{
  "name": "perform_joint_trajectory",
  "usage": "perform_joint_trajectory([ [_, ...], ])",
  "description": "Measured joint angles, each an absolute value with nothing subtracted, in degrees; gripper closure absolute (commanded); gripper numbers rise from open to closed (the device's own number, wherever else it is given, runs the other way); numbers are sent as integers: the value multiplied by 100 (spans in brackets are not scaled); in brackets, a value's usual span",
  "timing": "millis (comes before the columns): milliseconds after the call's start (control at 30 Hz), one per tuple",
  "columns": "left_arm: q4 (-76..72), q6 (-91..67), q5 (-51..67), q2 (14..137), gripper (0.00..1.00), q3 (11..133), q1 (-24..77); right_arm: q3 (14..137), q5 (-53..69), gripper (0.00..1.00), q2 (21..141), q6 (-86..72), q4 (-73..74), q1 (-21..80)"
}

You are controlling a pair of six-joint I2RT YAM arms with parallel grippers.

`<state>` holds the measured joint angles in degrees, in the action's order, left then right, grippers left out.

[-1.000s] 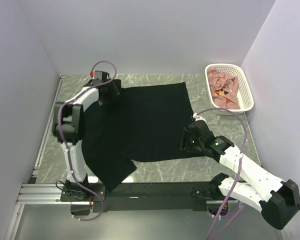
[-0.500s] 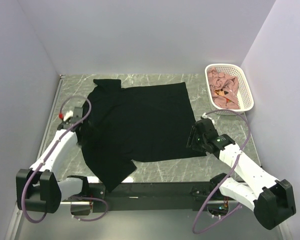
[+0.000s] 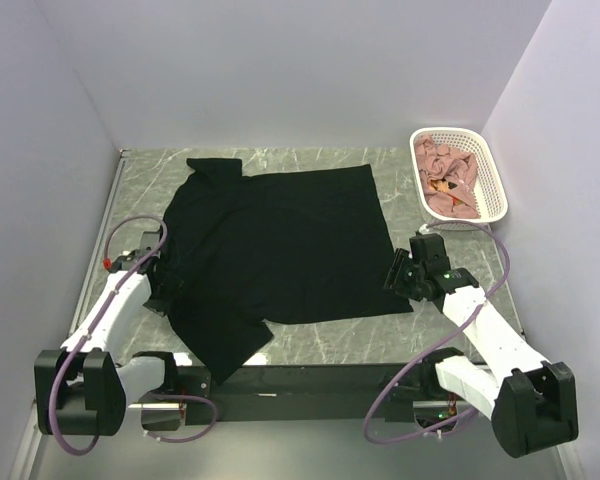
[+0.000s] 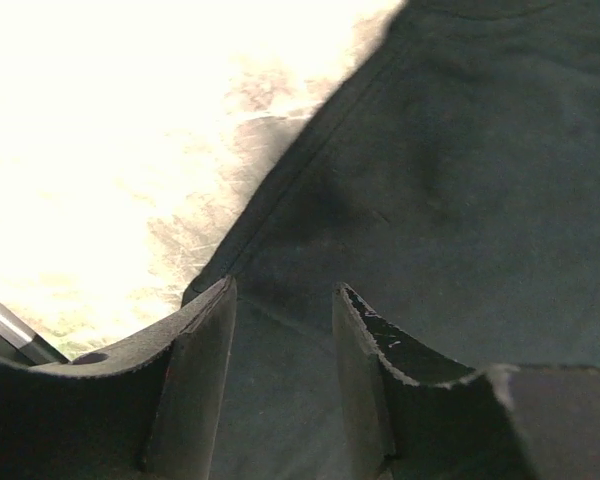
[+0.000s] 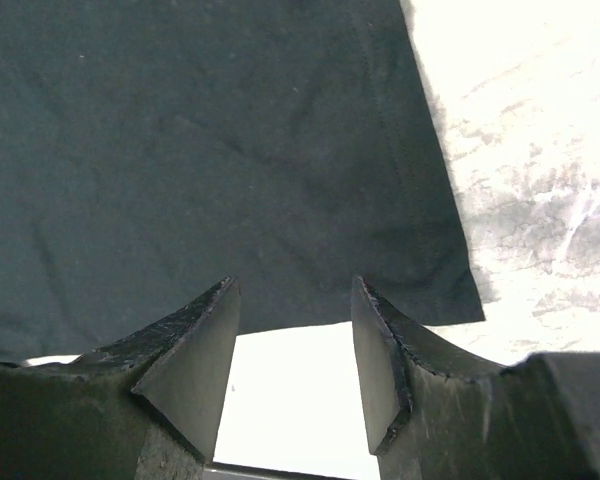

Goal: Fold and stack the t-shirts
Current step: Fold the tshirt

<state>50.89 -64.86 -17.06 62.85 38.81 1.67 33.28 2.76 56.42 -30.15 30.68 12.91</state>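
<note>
A large black t-shirt point(image 3: 280, 245) lies spread flat on the marble table, one sleeve at the far left and one at the near left. My left gripper point(image 3: 163, 292) is open and empty at the shirt's left edge. In the left wrist view the gripper point(image 4: 285, 300) hangs over black cloth point(image 4: 460, 180) beside a sleeve seam. My right gripper point(image 3: 396, 272) is open and empty at the shirt's near right corner. In the right wrist view the gripper point(image 5: 295, 295) sits just past the hem of the shirt point(image 5: 210, 150). Dusty pink cloth point(image 3: 448, 178) lies in the basket.
A white lattice basket point(image 3: 500, 190) stands at the back right against the wall. Bare marble table point(image 3: 450, 250) shows right of the shirt and along the left edge point(image 3: 130, 200). White walls close in the left, back and right sides.
My left arm has pulled back from the far left sleeve to the shirt's near left edge, leaving the sleeve lying flat. My right gripper has shifted slightly right, off the shirt's corner.
</note>
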Motion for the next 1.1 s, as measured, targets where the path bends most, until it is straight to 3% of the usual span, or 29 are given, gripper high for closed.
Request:
perform_joint_trajectory([
  [400, 5347, -6825, -1682, 6628, 50, 3730, 156, 3256, 598, 45, 5693, -2930, 2871, 1094],
  [800, 5216, -6663, -1664, 7454, 39, 3763, 84, 3225, 720, 45, 5730, -2926, 2674, 982],
  [967, 5210, -6558, -1649, 7518, 42, 3798, 78, 3173, 718, 45, 5745, -2928, 2617, 930],
  [1100, 5151, -6497, -1612, 7583, 51, 3833, 78, 3159, 696, 45, 5749, -2928, 2615, 875],
])
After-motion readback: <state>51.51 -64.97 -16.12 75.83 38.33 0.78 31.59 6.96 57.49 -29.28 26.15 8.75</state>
